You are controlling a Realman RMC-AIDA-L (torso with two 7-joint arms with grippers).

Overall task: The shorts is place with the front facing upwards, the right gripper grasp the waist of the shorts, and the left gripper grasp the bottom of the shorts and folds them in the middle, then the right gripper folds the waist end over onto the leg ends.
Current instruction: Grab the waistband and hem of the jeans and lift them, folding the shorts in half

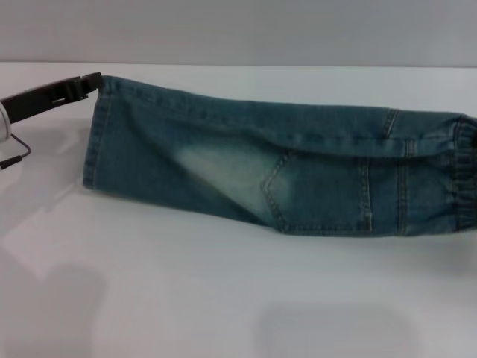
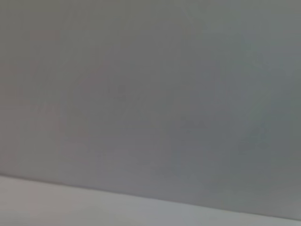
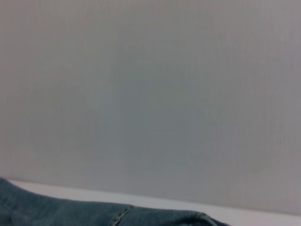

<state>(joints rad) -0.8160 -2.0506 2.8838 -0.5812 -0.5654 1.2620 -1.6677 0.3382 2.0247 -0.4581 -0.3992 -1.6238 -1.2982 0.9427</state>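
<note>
The blue denim shorts [image 1: 261, 171] are held up, folded lengthwise, over the white table [image 1: 223, 298], a pale faded patch and a pocket facing up. The puckered waist [image 1: 463, 175] is at the right edge of the head view. The flat leg hems [image 1: 95, 134], the bottom of the shorts, are at the left. My left gripper [image 1: 91, 80], a black claw, reaches in from the left and is shut on the far corner of the hems. My right gripper is out of view. The right wrist view catches only a strip of denim [image 3: 70, 214].
A grey wall [image 1: 238, 30] rises behind the table's far edge. The left wrist view shows only that wall and a strip of table [image 2: 70, 207]. Bare white tabletop stretches in front of the shorts.
</note>
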